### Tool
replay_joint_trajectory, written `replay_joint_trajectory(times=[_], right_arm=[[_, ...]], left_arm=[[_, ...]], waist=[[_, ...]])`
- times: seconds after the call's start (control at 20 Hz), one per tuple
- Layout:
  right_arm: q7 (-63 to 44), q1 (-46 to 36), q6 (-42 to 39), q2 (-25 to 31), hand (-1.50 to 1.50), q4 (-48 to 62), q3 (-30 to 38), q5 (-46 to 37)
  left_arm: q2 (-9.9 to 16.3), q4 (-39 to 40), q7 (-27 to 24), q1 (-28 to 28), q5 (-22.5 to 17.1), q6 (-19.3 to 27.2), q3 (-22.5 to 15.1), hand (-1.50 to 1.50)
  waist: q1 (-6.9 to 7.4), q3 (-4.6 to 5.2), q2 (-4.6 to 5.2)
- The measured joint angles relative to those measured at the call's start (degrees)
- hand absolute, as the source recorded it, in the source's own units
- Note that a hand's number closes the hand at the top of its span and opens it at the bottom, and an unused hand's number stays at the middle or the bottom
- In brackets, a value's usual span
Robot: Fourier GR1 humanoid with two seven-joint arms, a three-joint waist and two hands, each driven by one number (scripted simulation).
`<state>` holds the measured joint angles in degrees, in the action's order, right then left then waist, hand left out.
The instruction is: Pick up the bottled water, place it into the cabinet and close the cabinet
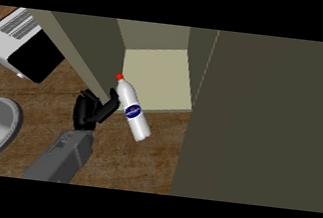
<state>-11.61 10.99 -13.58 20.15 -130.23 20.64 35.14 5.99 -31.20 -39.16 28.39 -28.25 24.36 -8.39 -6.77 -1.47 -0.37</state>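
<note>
The left hand (90, 109), fingers (110, 106) spread, touches the tilted bottled water (134, 109) at the open cabinet (160, 75) on the desk (136, 163).

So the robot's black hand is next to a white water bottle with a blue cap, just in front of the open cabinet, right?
Not quite: the head view shows the water bottle has a red cap, not blue. The rest holds: the left hand is beside it, in front of the open cabinet.
</note>
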Motion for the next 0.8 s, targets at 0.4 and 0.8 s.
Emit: replay_joint_trajectory(times=[0.4,0.8], right_arm=[[0.35,-0.80,-1.31,0.91,-1.50,1.38,1.11,1.74],[0.62,-1.60,-2.37,1.65,-1.50,2.80,1.94,3.11]], left_arm=[[-0.11,-2.01,-1.43,-1.33,-2.45,-0.12,1.34,1.50],[0.56,-2.59,-2.46,-1.81,-2.46,0.76,1.25,-1.50]], waist=[[-0.79,0.21,0.56],[-1.70,0.24,0.90]])
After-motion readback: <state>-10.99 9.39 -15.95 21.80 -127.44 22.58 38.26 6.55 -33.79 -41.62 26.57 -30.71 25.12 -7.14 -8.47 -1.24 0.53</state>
